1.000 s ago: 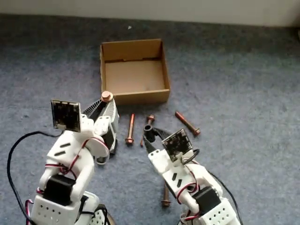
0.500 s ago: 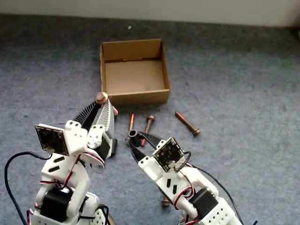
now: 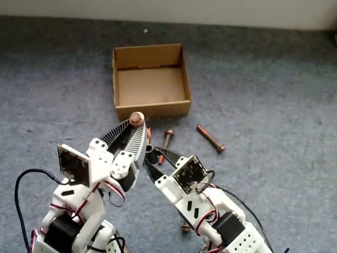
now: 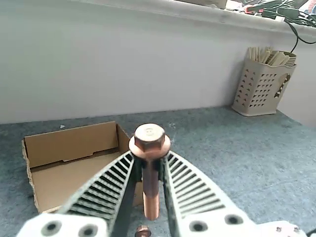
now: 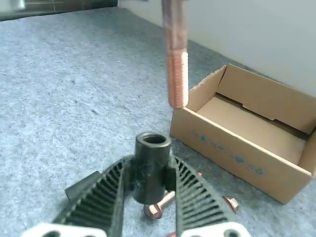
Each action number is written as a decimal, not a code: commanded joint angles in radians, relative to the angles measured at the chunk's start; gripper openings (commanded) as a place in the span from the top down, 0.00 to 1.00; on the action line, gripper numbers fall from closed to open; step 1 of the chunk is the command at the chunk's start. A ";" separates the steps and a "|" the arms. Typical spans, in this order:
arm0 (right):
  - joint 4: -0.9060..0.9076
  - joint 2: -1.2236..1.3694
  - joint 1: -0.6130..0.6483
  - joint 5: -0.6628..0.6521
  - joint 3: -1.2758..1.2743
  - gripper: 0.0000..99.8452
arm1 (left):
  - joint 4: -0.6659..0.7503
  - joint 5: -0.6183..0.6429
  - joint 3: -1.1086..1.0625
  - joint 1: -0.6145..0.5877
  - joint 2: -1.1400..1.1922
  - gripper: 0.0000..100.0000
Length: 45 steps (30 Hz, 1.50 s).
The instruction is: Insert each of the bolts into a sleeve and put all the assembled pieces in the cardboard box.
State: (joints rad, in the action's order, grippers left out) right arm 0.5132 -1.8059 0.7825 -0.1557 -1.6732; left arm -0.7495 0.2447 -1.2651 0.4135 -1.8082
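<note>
Left pincer (image 4: 148, 165) tight around upright bolt (image 4: 149, 141)

Upright copper bolt (image 5: 175, 59) above black sleeve (image 5: 152, 165)

You have soft, even light over the grey table (image 3: 274, 79); shadows are faint, with no hard edge. In the left wrist view the white wall (image 4: 148, 59) is bright but not glaring, and the head of the bolt (image 4: 149, 140) carries a small shine.

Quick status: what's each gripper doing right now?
Left gripper: closed on a bolt, head up.
Right gripper: closed on a black sleeve, upright.
</note>
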 commanded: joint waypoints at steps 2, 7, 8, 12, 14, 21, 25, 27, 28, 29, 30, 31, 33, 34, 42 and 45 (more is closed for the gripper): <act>-0.031 -0.030 0.004 -0.006 -0.119 1.00 | -0.064 -0.023 0.076 0.058 -0.013 1.00; -0.031 -0.030 -0.004 -0.006 -0.119 1.00 | -0.071 -0.023 0.070 0.053 -0.013 1.00; -0.031 -0.030 -0.013 -0.006 -0.119 1.00 | -0.071 -0.023 0.068 0.053 -0.013 1.00; -0.031 -0.030 -0.042 -0.006 -0.119 1.00 | -0.092 -0.032 0.071 0.059 -0.013 1.00; -0.031 -0.030 -0.042 -0.006 -0.119 1.00 | -0.092 -0.049 0.068 0.059 -0.012 1.00; -0.031 -0.030 -0.044 -0.006 -0.119 1.00 | -0.092 -0.051 0.053 0.062 -0.010 1.00; -0.031 -0.030 -0.044 -0.006 -0.119 1.00 | -0.092 -0.052 0.038 0.111 -0.010 1.00; -0.031 -0.030 -0.044 -0.006 -0.117 1.00 | -0.087 -0.052 0.022 0.133 -0.010 1.00; -0.031 -0.030 -0.044 -0.006 -0.117 1.00 | -0.086 -0.052 0.013 0.139 -0.008 1.00; -0.031 -0.030 -0.044 -0.006 -0.117 1.00 | -0.086 -0.052 0.004 0.140 -0.008 1.00; -0.031 -0.030 -0.044 -0.006 -0.117 1.00 | -0.086 -0.052 -0.004 0.137 -0.008 1.00; -0.031 -0.030 -0.044 -0.006 -0.117 1.00 | -0.084 -0.054 -0.010 0.134 -0.008 1.00; -0.031 -0.030 -0.044 -0.006 -0.116 1.00 | -0.084 -0.054 -0.010 0.131 -0.010 1.00; -0.031 -0.030 -0.044 -0.006 -0.108 1.00 | -0.084 -0.054 -0.007 0.124 -0.010 1.00; -0.031 -0.030 -0.038 -0.006 -0.079 1.00 | -0.057 -0.048 -0.005 0.048 -0.012 1.00; -0.048 -0.030 -0.038 -0.006 -0.071 1.00 | -0.060 -0.048 -0.005 0.048 -0.012 1.00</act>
State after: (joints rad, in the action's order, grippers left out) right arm 0.5102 -1.8059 0.7518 -0.1557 -1.6732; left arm -0.8263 0.2018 -1.2789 0.4718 -1.8098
